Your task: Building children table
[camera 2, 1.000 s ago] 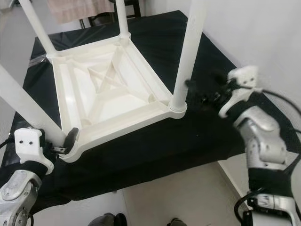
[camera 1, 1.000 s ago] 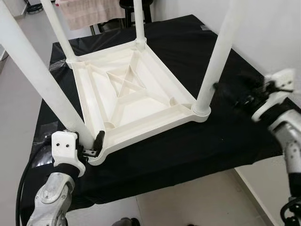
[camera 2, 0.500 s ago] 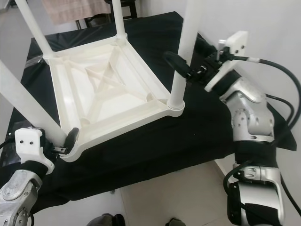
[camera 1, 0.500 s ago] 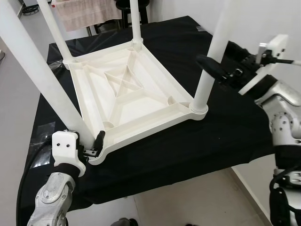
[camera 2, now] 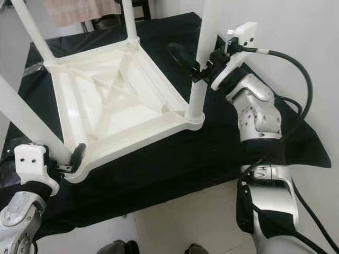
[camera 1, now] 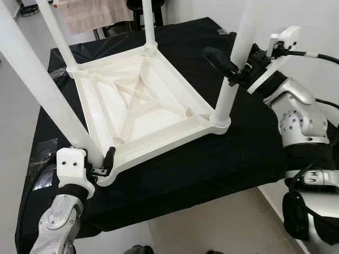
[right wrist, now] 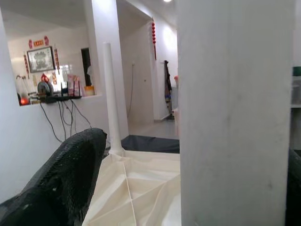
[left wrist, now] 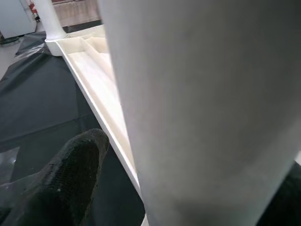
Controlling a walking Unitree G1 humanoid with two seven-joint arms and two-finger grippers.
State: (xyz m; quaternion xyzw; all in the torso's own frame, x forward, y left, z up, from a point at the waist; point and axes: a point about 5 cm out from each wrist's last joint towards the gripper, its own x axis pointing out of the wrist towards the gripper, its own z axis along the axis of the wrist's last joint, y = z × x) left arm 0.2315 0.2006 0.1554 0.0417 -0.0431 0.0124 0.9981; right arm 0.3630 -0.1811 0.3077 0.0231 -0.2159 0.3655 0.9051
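The children table [camera 1: 143, 106] lies upside down on the black-covered counter [camera 1: 254, 153], its four legs pointing up.

My left hand [camera 1: 100, 165] sits at the near-left corner, its fingers set either side of the base of the near-left leg [camera 1: 42, 90]; I cannot tell how firmly they press.

My right hand [camera 1: 233, 66] straddles the near-right leg [camera 1: 229, 95] partway up, fingers spread around it and not visibly clamped.

Risks, as I judge them:
- Closing off-centre on a round leg could let it slip or twist in its socket.
- A sideways push could tilt the leg or slide the whole table toward the counter edge.

Containers: none present. The ribbed underside of the tabletop holds nothing loose.
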